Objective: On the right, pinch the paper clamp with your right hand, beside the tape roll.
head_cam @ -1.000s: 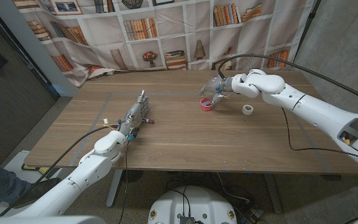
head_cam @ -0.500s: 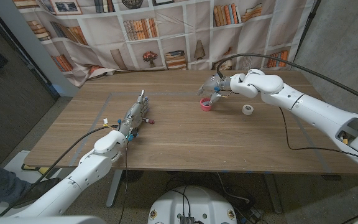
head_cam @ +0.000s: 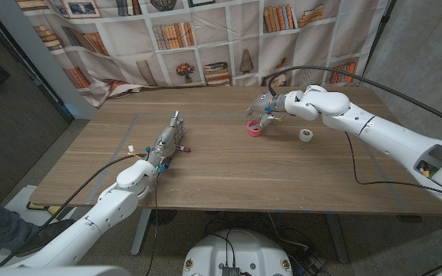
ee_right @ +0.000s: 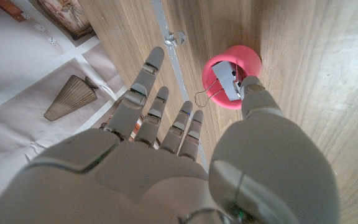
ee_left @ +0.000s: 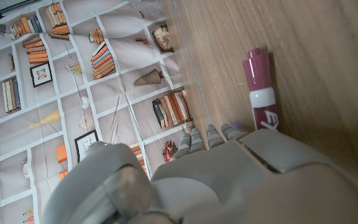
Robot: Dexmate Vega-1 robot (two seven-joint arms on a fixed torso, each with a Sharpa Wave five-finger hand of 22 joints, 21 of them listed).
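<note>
Right wrist view is looking along the back of the right robot hand (ee_right: 166,155), whose fingers (ee_right: 145,93) are stretching out straight and slightly apart above the wooden surface (ee_right: 316,74). Its thumb tip is reaching to a small silver paper clamp with wire handles (ee_right: 219,87), which is sitting inside a round pink tape roll (ee_right: 244,59). Whether the thumb is actually pressing the clamp cannot be told, and no finger is closing on it from the other side, so the hand is holding nothing.

From the head view, the right robot hand (head_cam: 264,108) is hovering at the far right part of the surface (head_cam: 282,176), just above and behind the pink roll (head_cam: 255,129). A small white tape roll (head_cam: 305,136) is lying near the pink one, further to the right and under the white forearm.

On the left side, the left robot hand (head_cam: 169,142) is hovering above the surface with its fingers pointing away from the robot and lying close together, gripping nothing. Just beside it is lying a dark red marker pen with a white band (head_cam: 181,150); the left wrist view is showing the same marker (ee_left: 261,93) next to the fingertips (ee_left: 211,134).

Behind the surface is hanging a cloth backdrop printed with bookshelves (head_cam: 206,38).
</note>
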